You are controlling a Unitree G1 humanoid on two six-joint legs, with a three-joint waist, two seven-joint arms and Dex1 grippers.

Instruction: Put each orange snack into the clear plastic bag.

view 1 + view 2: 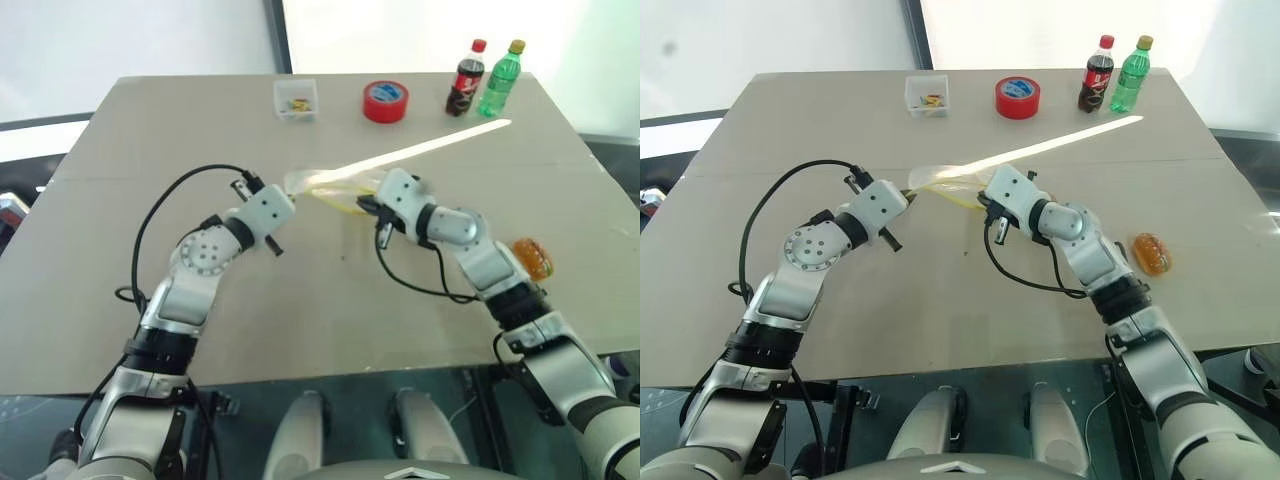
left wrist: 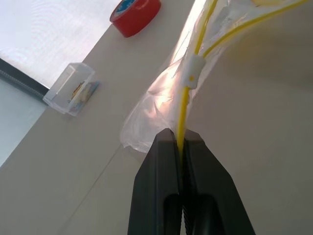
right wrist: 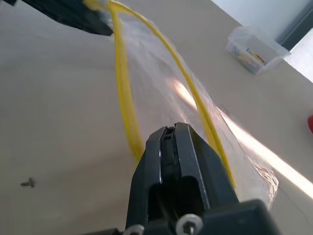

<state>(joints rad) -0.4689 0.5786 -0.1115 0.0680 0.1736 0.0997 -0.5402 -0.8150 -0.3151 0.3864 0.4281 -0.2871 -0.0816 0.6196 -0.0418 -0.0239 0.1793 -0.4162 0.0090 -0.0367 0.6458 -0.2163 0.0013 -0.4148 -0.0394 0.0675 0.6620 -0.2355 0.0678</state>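
Observation:
The clear plastic bag hangs just above the table's middle, its mouth bowed open between two yellow seal strips. My left gripper is shut on the yellow strip at one end of the bag. My right gripper is shut, its tip at the open mouth between the two strips. Whether it pinches the film I cannot tell. One orange snack lies on the table to the right, beside my right forearm. I cannot make out a snack inside the bag.
Along the table's far edge stand a small clear square box, a red tape roll, a cola bottle and a green bottle. A bright streak of sunlight crosses the table behind the bag.

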